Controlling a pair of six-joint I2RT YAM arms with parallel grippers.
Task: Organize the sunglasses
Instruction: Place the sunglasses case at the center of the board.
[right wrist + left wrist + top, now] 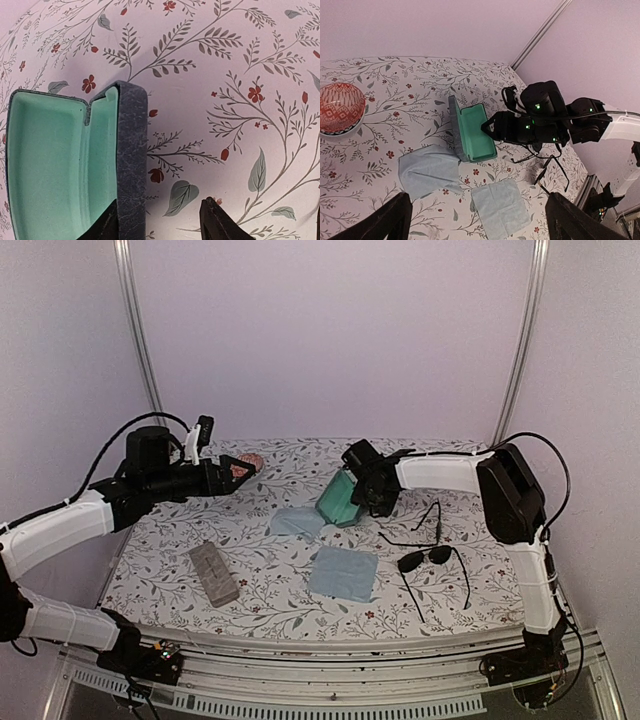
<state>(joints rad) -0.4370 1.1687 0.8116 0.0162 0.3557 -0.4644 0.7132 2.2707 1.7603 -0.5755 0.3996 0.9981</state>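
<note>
**lensfan:** Sunglasses [428, 558] check, where are they sitting?

**yam_watcher:** Both pairs are lying on the table [270, 602], over on the right side near the right arm, and neither is in a case. The aviator pair [430, 558] is resting just right of the near cloth [343, 573], with its arms unfolded and pointing toward the front edge. The thin wire pair [438, 520] is lying just behind it, between the open case [338, 502] and the right arm's elbow.

**lensfan:** And is either hand holding anything?

**yam_watcher:** Nope. The right gripper [372, 490] is hanging at the open case's right side with its fingers partway apart. In the wrist view the case's blue-grey wall is sitting in that gap, close against one finger [107, 225]. I can't tell if they're touching. The other finger is standing clear, so nothing is getting pinched. The left gripper [240, 468] is hovering at the back left by the red patterned bowl [337, 107], spread wide and carrying nothing.

**lensfan:** Other stuff?

**yam_watcher:** A second cloth [297, 523] is lying just left of the open case. A closed case [213, 572] is sitting front left, well apart from the glasses.
</note>
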